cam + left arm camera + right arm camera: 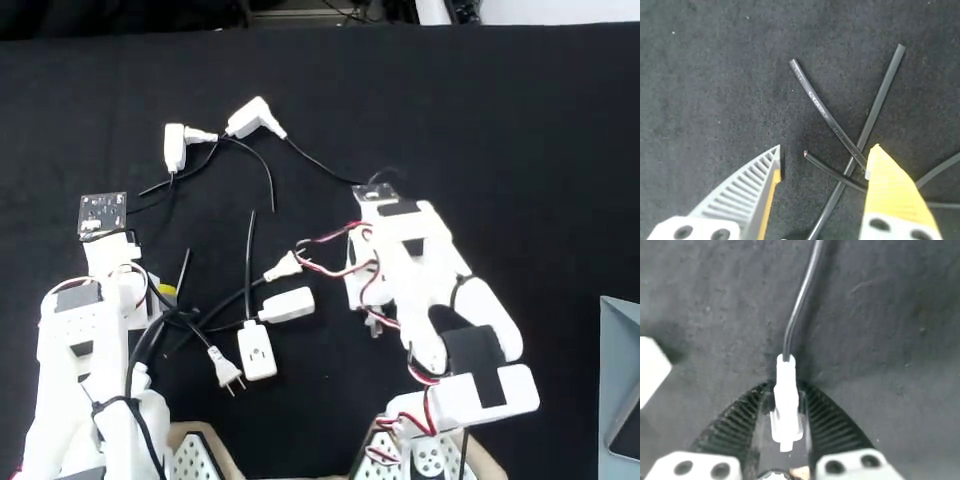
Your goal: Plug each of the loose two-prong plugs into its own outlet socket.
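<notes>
**Right wrist view: plug pinched cable-outward, sockets unbraced**

The right gripper (786, 390) is pressed onto a white plug (786, 407) and grips its narrow body. The plug's black cable (801, 305) runs away from the fingers. Judging by that, the prongs face back toward the palm, though I cannot make them out. Pushed at a socket this way, the plug would meet it cable-end first. The narrow hold could also let the plug twist under pressure. A white block (650, 371) sits near the gripper.

In the high view, two white socket blocks (285, 303) lie loose near the middle of the black cloth (540, 120). Another two-prong plug (229, 375) lies just beside them. Nothing holds the blocks, so a push would likely slide them away. The left gripper (826, 150) is spread wide over crossed black cables (822, 112) and pinches nothing. Closing there would catch a cable rather than a block, and the tangle could drag other pieces along.

The black cloth is matte and finely textured, and it covers the whole table. A grey object (622, 375) stands at its edge. Beyond the far edge the room shows a dark strip with loose wires (350, 10).
</notes>
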Tool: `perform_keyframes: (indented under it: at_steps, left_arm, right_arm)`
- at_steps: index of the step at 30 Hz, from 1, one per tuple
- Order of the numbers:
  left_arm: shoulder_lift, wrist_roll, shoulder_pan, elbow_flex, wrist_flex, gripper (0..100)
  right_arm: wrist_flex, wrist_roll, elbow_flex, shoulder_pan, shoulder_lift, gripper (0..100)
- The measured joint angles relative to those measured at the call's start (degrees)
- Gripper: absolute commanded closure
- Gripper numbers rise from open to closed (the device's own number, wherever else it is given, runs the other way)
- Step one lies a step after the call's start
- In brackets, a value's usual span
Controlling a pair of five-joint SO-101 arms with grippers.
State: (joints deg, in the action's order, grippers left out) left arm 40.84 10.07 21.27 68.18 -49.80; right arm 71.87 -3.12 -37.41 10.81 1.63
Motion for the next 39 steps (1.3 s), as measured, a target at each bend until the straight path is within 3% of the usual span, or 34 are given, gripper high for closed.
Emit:
perform_keyframes:
  at_steps: [7, 18, 23, 39]
  left_arm:
    - [0.0, 0.0, 0.0, 0.0, 0.0, 73]
    - [0.0, 0.0, 0.0, 0.0, 0.0, 73]
    - [0.0, 0.0, 0.0, 0.0, 0.0, 73]
    - [0.0, 0.0, 0.0, 0.0, 0.0, 73]
  right_arm:
    - [5.5, 1.4, 4.4, 0.4, 0.0, 98.7]
    - [-3.3, 19.8, -4.3, 0.4, -4.6, 98.1]
    - [-2.0, 20.7, -4.6, 0.4, -4.7, 89.8]
    - [0.6, 17.6, -4.6, 0.4, -4.7, 89.9]
